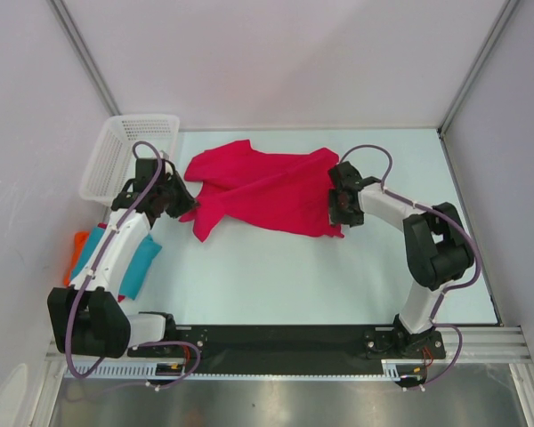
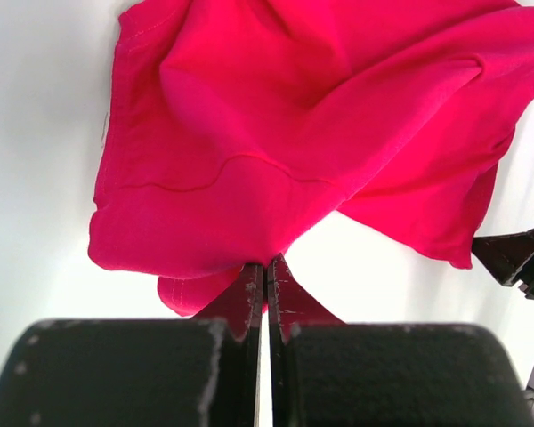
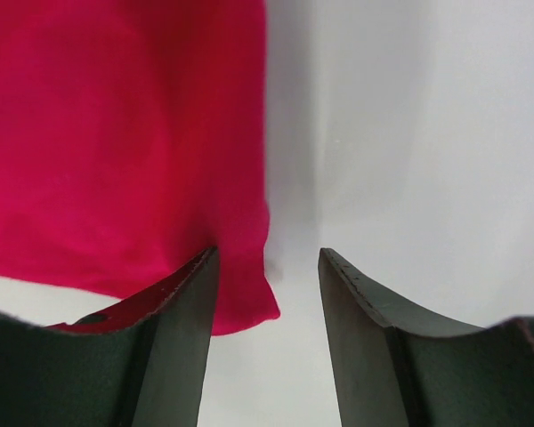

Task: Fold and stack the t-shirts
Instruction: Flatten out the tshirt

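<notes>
On the white table [image 1: 294, 276], the crimson-pink t-shirt [image 1: 267, 191] lies crumpled. The left gripper [image 2: 265, 264] is closed, pinching its edge; the right gripper [image 3: 269, 258] stands open at its corner. The teal t-shirt [image 1: 138, 262] and orange t-shirt [image 1: 78, 249] lie far left.

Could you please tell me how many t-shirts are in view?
3. The crimson shirt lies crumpled on the table; the teal shirt sits folded at the left edge, partly under the left arm; the orange shirt shows at its left side. The arm may hide more.
</notes>
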